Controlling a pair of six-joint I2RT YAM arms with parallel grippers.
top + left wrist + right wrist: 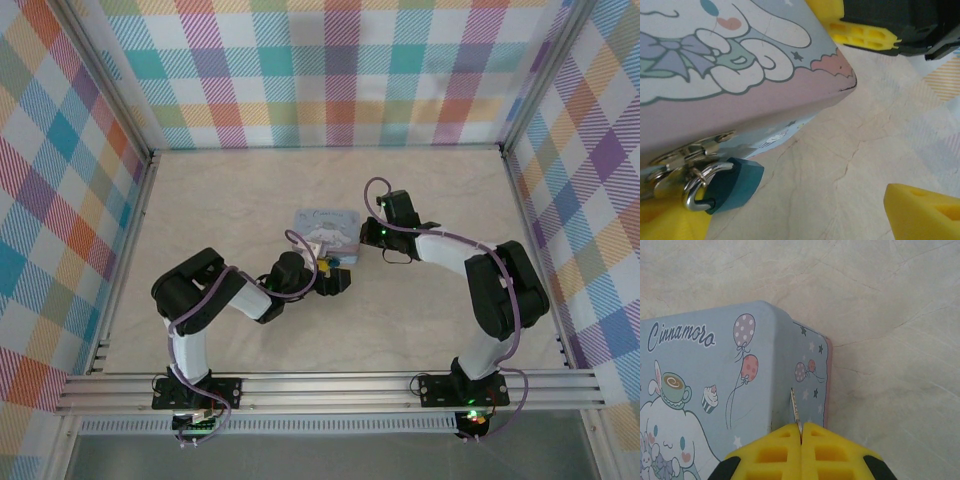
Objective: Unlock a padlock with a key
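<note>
Presently the right gripper (801, 440) is clenched on the key (796, 410), whose thin blade juts from the fingertips over a corner of the tin box (715, 365). The left gripper (795, 215) stands released, its yellow fingers (922, 212) wide apart by the box's front, where the padlock (735, 186) hangs from the hasp (690, 152).

Bright even light, faint soft shadows, wrist close-ups slightly blurred

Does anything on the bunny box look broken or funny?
Only a little: the tin box has a small dark scuff on its lid corner, like chipped paint. The padlock hangs normally from the latch.
</note>
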